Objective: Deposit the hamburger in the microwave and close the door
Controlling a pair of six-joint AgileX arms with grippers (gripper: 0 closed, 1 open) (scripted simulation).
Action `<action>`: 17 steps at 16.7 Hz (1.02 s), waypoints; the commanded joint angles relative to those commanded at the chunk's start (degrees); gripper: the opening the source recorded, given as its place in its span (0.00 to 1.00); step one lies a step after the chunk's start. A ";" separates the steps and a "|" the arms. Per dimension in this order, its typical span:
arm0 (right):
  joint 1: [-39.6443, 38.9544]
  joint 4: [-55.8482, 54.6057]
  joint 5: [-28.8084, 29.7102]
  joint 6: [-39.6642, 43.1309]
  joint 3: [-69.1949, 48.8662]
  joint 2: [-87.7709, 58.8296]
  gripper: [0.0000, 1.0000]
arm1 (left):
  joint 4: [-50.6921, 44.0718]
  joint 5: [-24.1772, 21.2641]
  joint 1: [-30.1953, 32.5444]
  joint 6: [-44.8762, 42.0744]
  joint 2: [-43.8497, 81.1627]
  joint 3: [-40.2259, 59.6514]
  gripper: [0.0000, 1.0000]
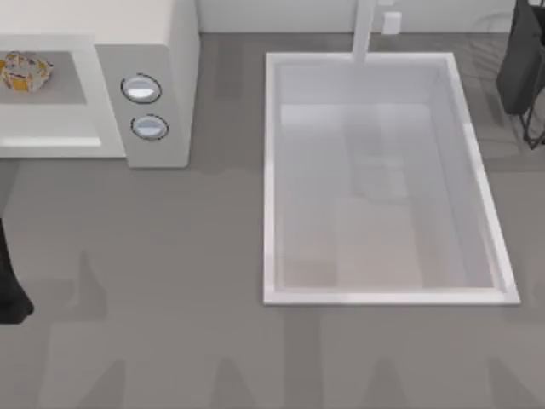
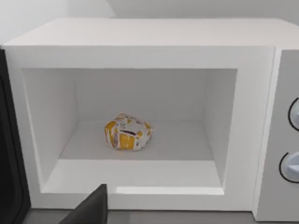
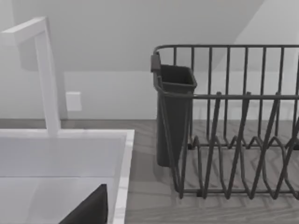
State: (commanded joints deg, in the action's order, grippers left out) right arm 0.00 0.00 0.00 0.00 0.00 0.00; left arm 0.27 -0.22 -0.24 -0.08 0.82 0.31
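Grey counter (image 1: pixel 170 281) holds a white sink (image 1: pixel 271 170); pale wall (image 3: pixel 140 28) behind.

The hamburger (image 2: pixel 127 132) lies inside the microwave (image 1: pixel 162 51), left of the sink (image 1: pixel 271 179).

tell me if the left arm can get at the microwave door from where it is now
Probably yes. The dark-windowed door stands swung open beside the big white boxy microwave, nothing blocks it, and the left claw hangs just before the cavity holding the small pale orange-flecked hamburger.
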 joint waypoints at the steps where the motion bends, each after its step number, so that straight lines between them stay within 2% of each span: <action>1: 0.00 0.00 0.00 0.00 0.00 0.00 1.00 | -0.23 0.19 0.20 0.07 -0.70 -0.27 1.00; 5: 0.00 0.00 0.00 0.00 0.00 0.00 1.00 | -0.27 0.22 0.24 0.08 -0.82 -0.31 1.00; 17: 0.00 0.00 0.00 0.00 0.00 0.00 1.00 | -0.27 0.22 0.24 0.08 -0.82 -0.31 0.10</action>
State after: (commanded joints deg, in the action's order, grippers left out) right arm 0.00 0.00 0.00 0.00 0.00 0.00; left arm 0.00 0.00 0.00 0.00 0.00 0.00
